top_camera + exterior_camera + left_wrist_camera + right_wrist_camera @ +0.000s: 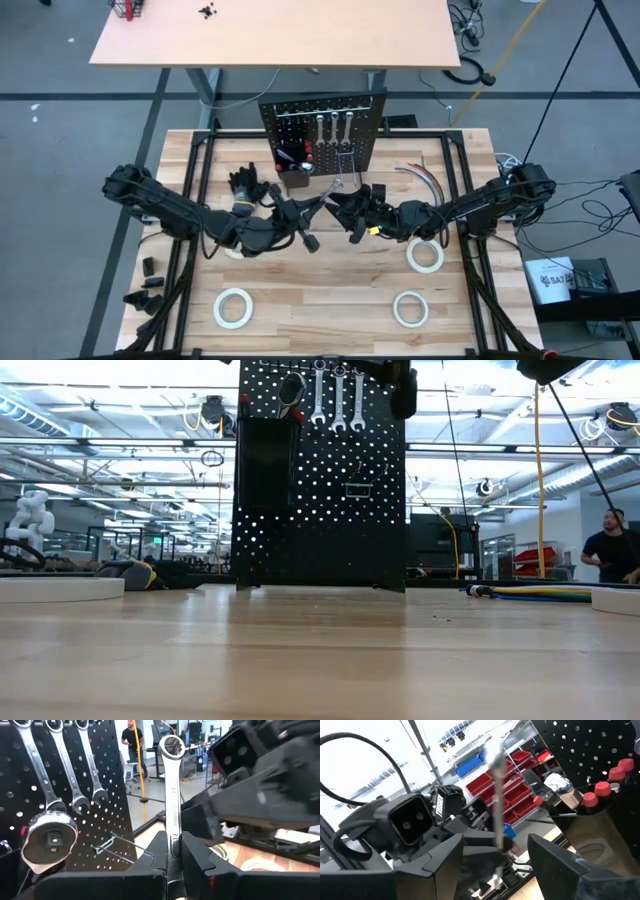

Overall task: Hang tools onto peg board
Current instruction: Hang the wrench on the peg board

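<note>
The left gripper (172,862), clamped on a silver wrench (172,795), holds it upright near the peg board (322,135); the right gripper (495,855) waits, fingers apart. Next, the wrench likely needs passing to the right gripper.

Open tabletop (320,300) between four tape rolls (233,307). Approach to peg board (322,128) crowded by both grippers; three hung wrenches (65,765) occupy upper hooks, ratchet stands in black bin.
</note>
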Motion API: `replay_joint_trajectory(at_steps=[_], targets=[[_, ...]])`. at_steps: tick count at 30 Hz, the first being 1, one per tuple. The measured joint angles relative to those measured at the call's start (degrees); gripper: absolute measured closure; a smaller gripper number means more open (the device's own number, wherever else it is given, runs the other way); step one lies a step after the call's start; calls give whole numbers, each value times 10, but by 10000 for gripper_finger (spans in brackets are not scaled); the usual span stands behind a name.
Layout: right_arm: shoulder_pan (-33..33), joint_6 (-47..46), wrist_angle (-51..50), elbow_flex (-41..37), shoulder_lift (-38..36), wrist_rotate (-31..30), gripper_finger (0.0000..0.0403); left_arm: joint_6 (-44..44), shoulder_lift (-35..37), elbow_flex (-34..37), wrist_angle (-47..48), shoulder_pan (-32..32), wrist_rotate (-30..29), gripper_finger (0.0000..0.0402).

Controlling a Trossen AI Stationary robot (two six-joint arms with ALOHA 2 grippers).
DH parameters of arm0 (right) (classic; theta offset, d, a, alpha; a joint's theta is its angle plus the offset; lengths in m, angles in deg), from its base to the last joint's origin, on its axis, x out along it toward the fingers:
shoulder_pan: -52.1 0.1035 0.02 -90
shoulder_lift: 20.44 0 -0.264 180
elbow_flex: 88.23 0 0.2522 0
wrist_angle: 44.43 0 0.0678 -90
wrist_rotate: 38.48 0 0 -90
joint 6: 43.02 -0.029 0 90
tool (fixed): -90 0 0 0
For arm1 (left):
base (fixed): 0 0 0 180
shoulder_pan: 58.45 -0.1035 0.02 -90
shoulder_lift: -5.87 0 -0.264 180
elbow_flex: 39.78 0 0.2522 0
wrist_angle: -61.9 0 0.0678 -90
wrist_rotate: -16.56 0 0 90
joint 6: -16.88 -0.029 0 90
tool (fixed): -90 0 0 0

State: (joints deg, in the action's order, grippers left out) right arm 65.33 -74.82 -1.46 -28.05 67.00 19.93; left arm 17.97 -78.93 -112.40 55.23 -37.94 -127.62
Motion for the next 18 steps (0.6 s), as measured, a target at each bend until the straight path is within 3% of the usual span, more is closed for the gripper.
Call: replay_joint_trajectory(at_steps=[11,18], targets=[[-1,0,-3,0,0,-31,197,15,-21,-13,1,-10,31,379],[-1,0,-4,0,0,-31,269,36,-22,-13,-1,-20,32,378]])
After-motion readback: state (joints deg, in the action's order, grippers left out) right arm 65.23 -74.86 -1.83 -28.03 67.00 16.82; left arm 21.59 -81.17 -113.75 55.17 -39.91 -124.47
